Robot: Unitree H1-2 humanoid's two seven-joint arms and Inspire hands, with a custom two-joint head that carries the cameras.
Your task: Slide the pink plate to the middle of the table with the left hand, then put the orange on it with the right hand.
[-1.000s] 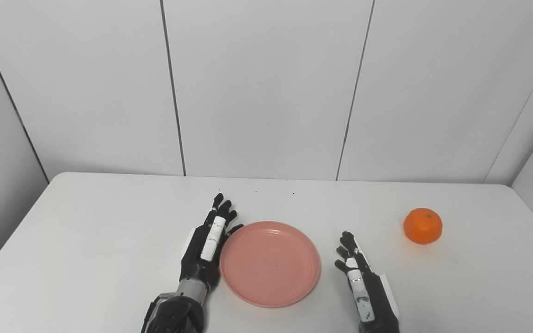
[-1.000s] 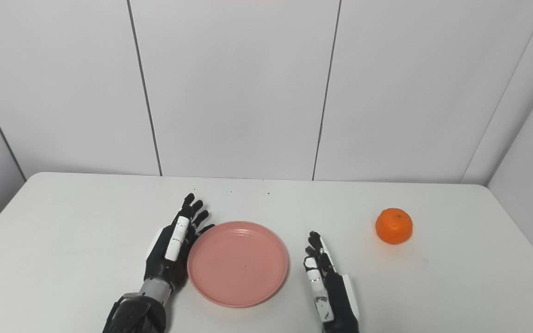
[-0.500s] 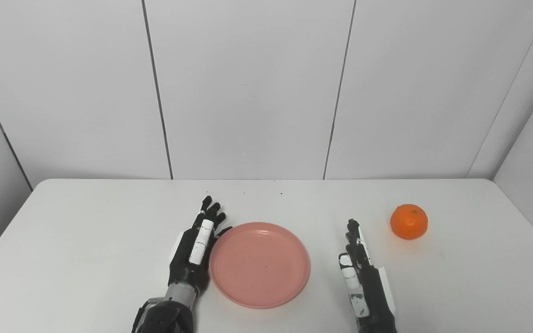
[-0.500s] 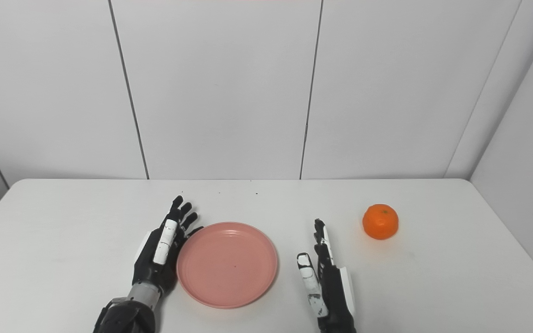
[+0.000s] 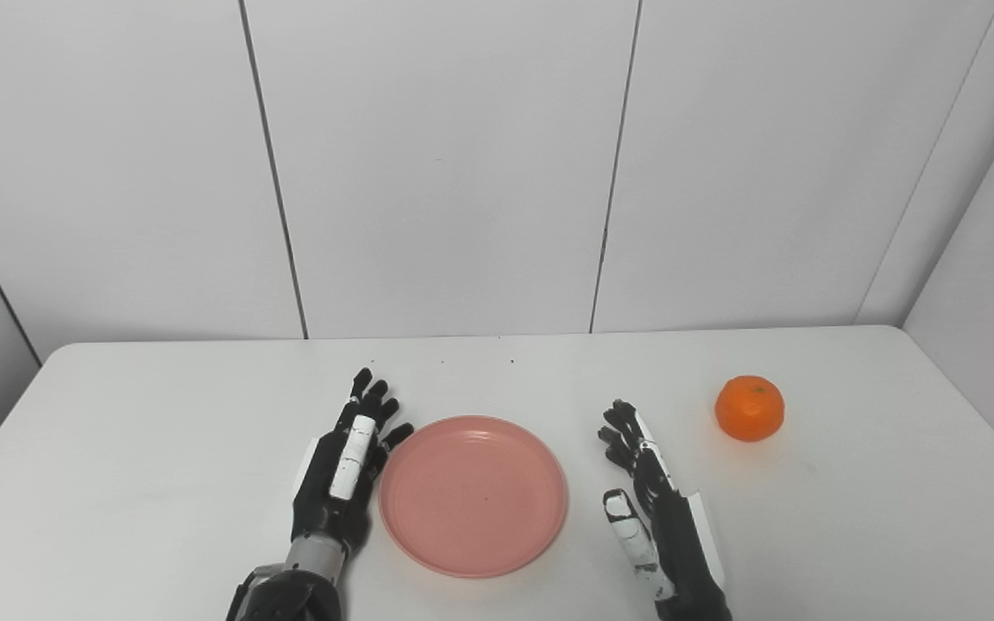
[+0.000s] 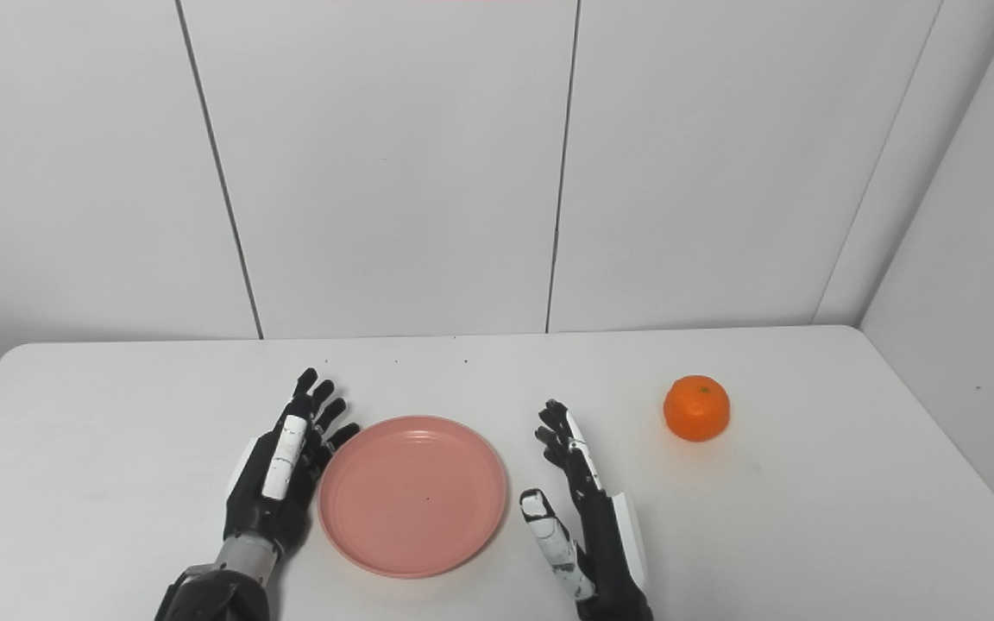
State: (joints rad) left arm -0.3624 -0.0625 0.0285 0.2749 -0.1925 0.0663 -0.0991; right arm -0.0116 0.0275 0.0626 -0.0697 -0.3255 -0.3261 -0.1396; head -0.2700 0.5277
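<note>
Now the pink plate (image 5: 473,495) sits mid-table; left hand (image 5: 343,470) rests flat against its left rim, fingers spread. Right hand (image 5: 652,509) has turned thumb-out, empty, fingers apart, edging toward the orange (image 5: 749,408) still far right: pickup is next.

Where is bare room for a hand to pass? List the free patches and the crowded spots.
Free: tabletop left of the left hand; the strip behind the pink plate; the gap between the right hand and the orange. Crowded: both hands flank the plate closely.
</note>
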